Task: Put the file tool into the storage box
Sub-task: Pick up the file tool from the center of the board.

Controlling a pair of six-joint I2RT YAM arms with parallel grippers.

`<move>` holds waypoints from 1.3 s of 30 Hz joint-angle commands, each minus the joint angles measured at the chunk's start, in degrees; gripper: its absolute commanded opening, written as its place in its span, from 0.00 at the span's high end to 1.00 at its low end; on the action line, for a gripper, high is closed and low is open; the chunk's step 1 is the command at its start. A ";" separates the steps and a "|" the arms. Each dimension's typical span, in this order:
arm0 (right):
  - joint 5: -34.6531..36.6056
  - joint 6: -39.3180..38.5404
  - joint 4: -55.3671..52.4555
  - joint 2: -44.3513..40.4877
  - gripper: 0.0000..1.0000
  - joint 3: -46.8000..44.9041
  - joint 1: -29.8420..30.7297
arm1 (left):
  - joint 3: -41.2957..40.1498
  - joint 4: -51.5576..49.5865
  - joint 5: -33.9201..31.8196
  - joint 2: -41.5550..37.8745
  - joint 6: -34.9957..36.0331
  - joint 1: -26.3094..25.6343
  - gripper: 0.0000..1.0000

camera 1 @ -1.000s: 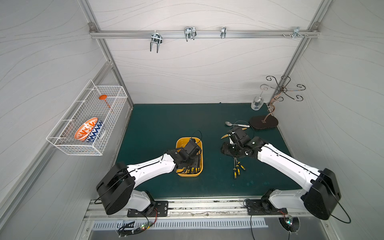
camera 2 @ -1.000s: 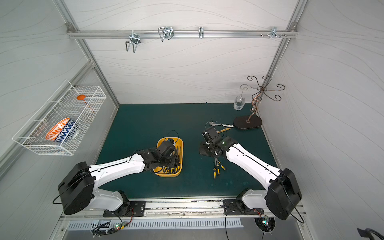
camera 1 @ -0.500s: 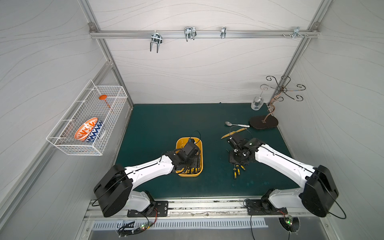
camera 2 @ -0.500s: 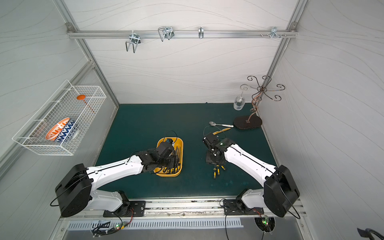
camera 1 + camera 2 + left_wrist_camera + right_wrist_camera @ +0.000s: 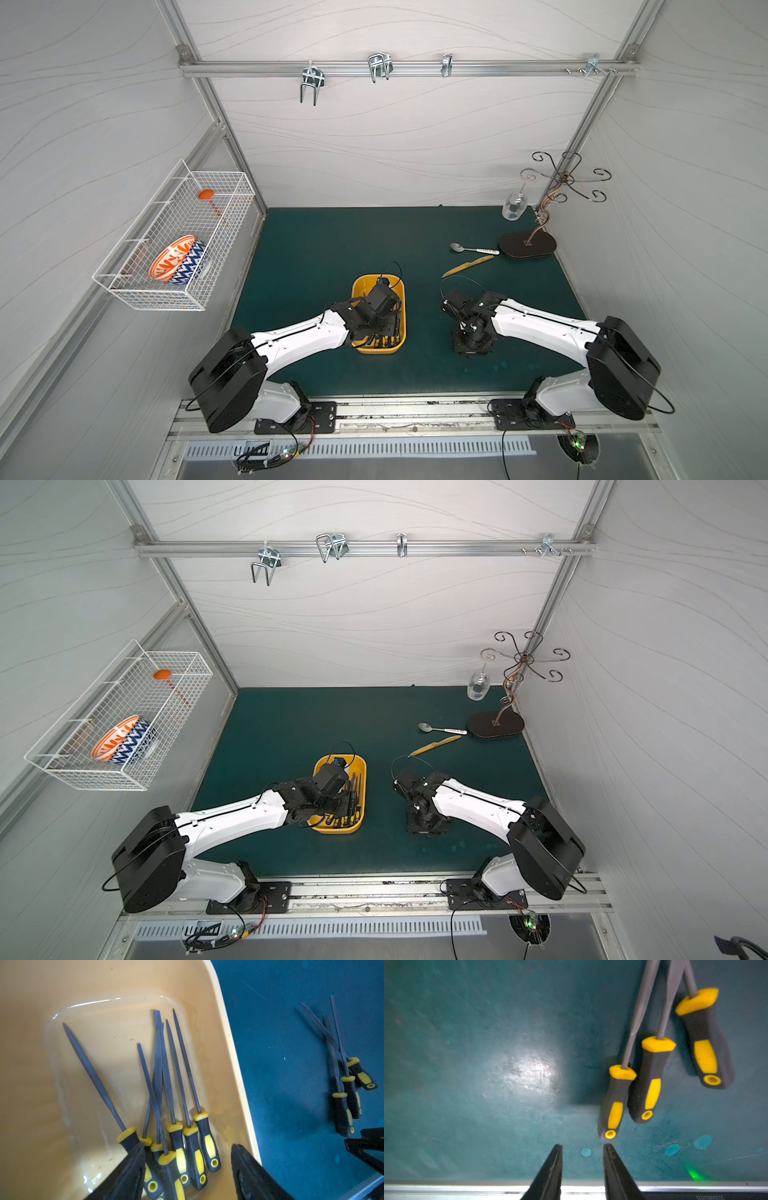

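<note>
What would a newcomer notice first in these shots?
The yellow storage box in the middle of the green mat, holding a heap of black-and-yellow files, with the open left gripper over it. Next, three more files lying on the mat close by the open right gripper. On the side wall, a white wire basket holds an orange-and-blue bowl.

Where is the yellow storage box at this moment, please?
In both top views the storage box sits near the mat's middle, slightly to the robot's left, under the left tool; three loose files lie on the mat beside it.
</note>
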 commanded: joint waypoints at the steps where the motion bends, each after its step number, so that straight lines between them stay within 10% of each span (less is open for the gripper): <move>1: 2.35 1.27 -2.85 -0.69 0.62 -0.02 0.14 | 0.57 1.67 0.00 0.36 -0.40 0.08 0.31; 39: -5.43 -5.27 3.01 11.74 0.62 4.56 -5.18 | 1.45 1.85 -1.21 -4.20 1.01 0.22 0.30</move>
